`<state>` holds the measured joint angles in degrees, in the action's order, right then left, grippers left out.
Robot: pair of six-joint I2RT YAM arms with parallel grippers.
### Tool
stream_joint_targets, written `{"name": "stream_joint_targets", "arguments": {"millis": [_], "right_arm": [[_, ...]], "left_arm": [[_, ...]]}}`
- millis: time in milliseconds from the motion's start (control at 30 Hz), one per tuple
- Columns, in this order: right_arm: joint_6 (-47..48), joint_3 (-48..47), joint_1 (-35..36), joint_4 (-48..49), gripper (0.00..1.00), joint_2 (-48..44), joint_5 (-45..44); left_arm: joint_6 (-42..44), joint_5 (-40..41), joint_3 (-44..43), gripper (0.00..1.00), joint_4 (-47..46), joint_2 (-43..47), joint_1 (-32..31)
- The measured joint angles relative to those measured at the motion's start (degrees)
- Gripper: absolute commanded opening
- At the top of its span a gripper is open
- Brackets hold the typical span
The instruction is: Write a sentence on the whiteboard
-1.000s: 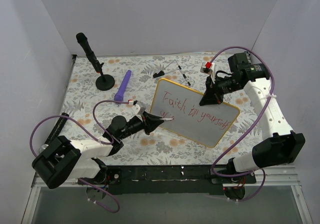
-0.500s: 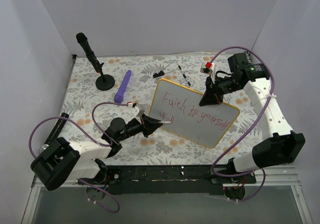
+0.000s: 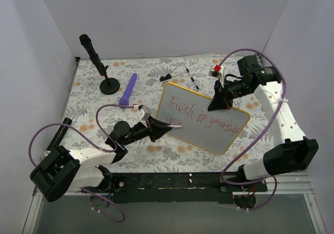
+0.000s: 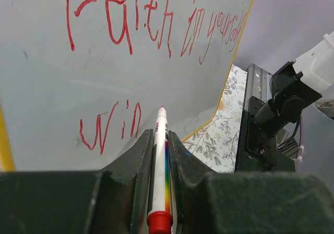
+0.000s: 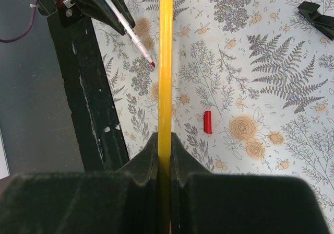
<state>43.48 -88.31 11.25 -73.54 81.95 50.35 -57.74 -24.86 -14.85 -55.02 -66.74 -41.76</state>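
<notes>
The whiteboard (image 3: 209, 135), white with a yellow rim, stands tilted at the table's centre right. Red lettering (image 3: 201, 115) across it reads about "Faith in yourself", and a shorter "win" (image 3: 174, 123) sits below its start. My left gripper (image 3: 166, 128) is shut on a white marker (image 4: 159, 161) with a rainbow stripe. The marker's red tip points at the board (image 4: 52, 88) just right of "win" (image 4: 109, 127). In the right wrist view the marker (image 5: 133, 33) ends a small gap from the board. My right gripper (image 3: 215, 106) is shut on the board's top rim (image 5: 166, 61).
A black microphone on a round stand (image 3: 99, 67) is at the back left, with a purple stick (image 3: 129, 89) beside it. Small black and white bits (image 3: 180, 76) lie behind the board. A red cap (image 5: 207, 122) lies on the floral cloth. White walls enclose the table.
My left gripper has shifted the marker a little to the right along the second line, and the red strokes there have grown to "win". The right arm and the board have not moved.
</notes>
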Motion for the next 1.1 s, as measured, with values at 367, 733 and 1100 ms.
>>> {"name": "stream_joint_targets", "arguments": {"millis": [367, 733, 1100], "right_arm": [[0.02, 0.00, 0.00, -0.02, 0.01, 0.00, 0.02], [0.02, 0.00, 0.00, 0.00, 0.01, 0.00, 0.11], [0.07, 0.00, -0.02, 0.26, 0.01, 0.00, 0.07]], "left_arm": [[-0.13, -0.02, -3.10, 0.00, -0.96, -5.22, -0.98], [0.46, 1.62, -3.13, 0.00, -0.50, -6.08, -1.14], [1.07, 4.13, -3.13, 0.00, 0.94, -4.81, -1.22]]}}
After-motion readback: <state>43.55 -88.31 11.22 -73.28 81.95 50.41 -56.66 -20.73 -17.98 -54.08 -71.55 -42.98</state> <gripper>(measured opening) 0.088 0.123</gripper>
